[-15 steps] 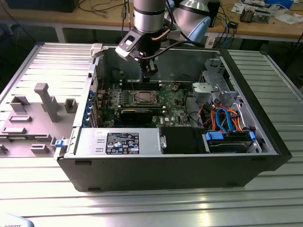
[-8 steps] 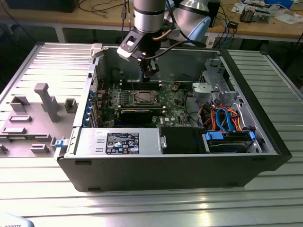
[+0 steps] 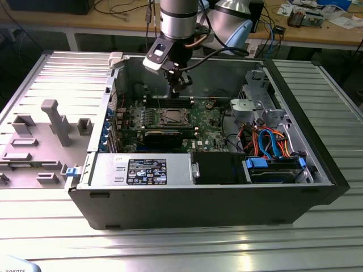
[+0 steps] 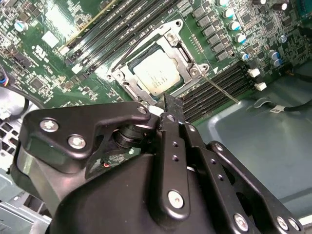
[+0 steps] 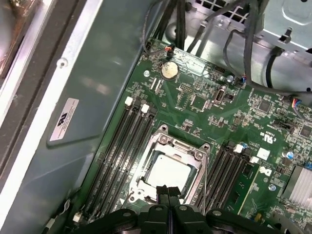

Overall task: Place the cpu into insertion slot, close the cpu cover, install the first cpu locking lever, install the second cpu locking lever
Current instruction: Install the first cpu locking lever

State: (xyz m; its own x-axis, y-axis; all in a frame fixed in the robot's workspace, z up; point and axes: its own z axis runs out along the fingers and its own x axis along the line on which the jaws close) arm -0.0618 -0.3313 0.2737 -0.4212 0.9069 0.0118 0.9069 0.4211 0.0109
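The cpu [image 4: 156,73] [image 5: 168,173] lies flat in the insertion slot [image 4: 168,29] [image 3: 172,117] on the green board. Its silvery top shows through the window of the cpu cover [image 4: 185,57] [image 5: 180,148], which lies down around it. A thin metal locking lever [image 4: 219,89] juts from one corner of the socket out over the black memory slots. My gripper [image 5: 168,191] [image 4: 170,109] [image 3: 180,85] hangs above the socket's edge, shut, with nothing between its fingers. In the exterior view it sits a little behind the socket, inside the open case.
Black memory slots [image 5: 122,141] [image 5: 226,168] flank the socket on both sides. The black graphics card [image 3: 163,136] lies in front of it. The power supply [image 3: 142,170], the drive cage with blue and orange cables [image 3: 269,144] and the case walls [image 5: 73,97] close in the space.
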